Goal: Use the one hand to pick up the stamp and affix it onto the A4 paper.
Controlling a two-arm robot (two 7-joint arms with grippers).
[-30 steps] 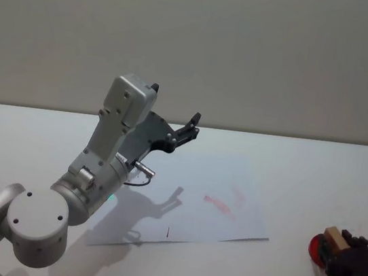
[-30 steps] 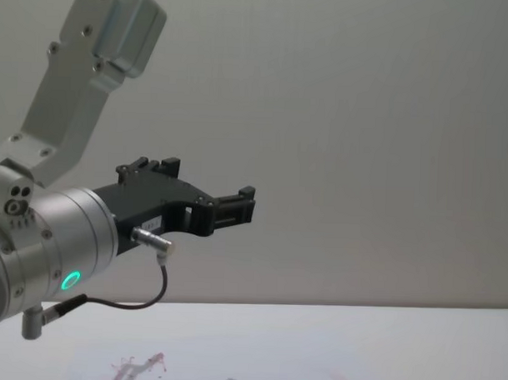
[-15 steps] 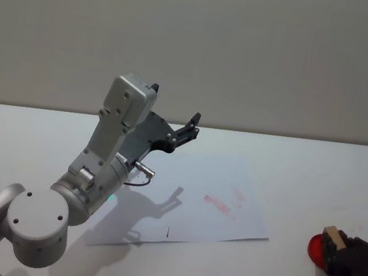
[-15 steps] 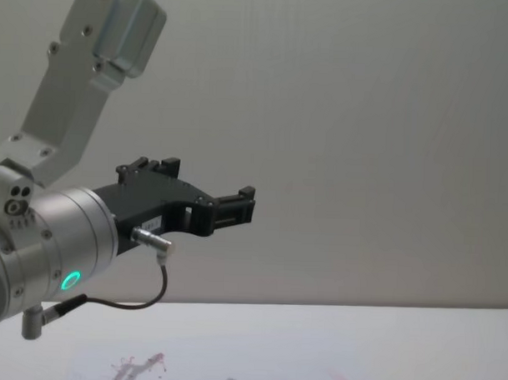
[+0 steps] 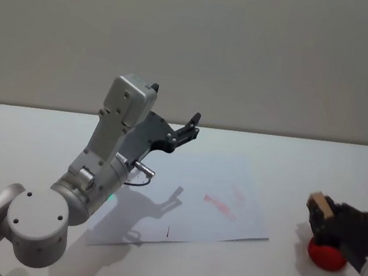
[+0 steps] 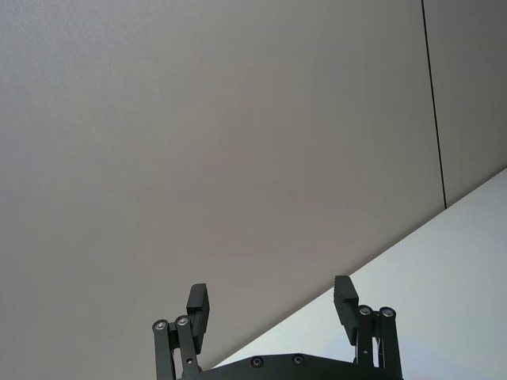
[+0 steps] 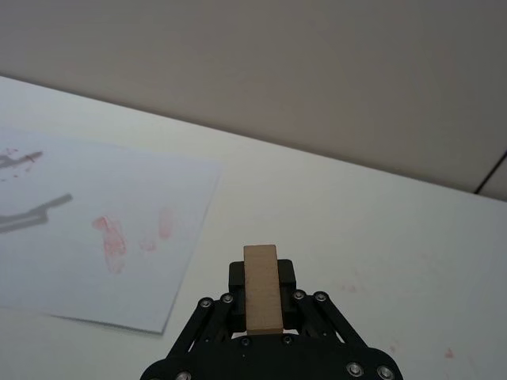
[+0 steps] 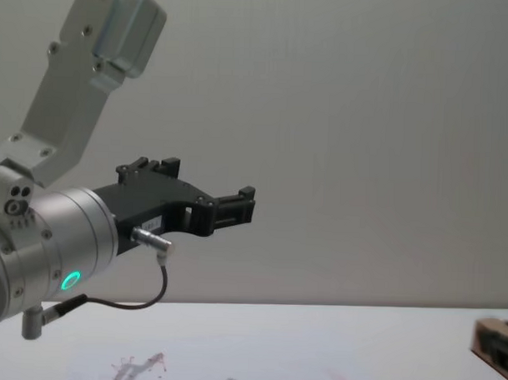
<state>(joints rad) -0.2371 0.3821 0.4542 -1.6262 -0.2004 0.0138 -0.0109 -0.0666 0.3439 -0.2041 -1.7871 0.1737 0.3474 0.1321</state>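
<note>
A white tabletop (image 5: 289, 166) stands before a plain grey wall. At its right side, the right arm's black gripper (image 5: 329, 220) is clamped on a small light-tan wooden block, the stamp (image 5: 320, 204). The block stands out past the fingertips, pinched between them on two sides. The gripper holds the stamp in the air just above a round red ink pad (image 5: 327, 257) that lies on the tabletop. The stamp is well to the right of the white A4 paper sheet (image 5: 189, 200). The paper lies flat mid-table and bears smeared red marks (image 5: 219, 205). The left arm's black gripper (image 5: 189, 128) hangs high over the paper's far left part, its fingers spread apart and holding nothing.
</note>
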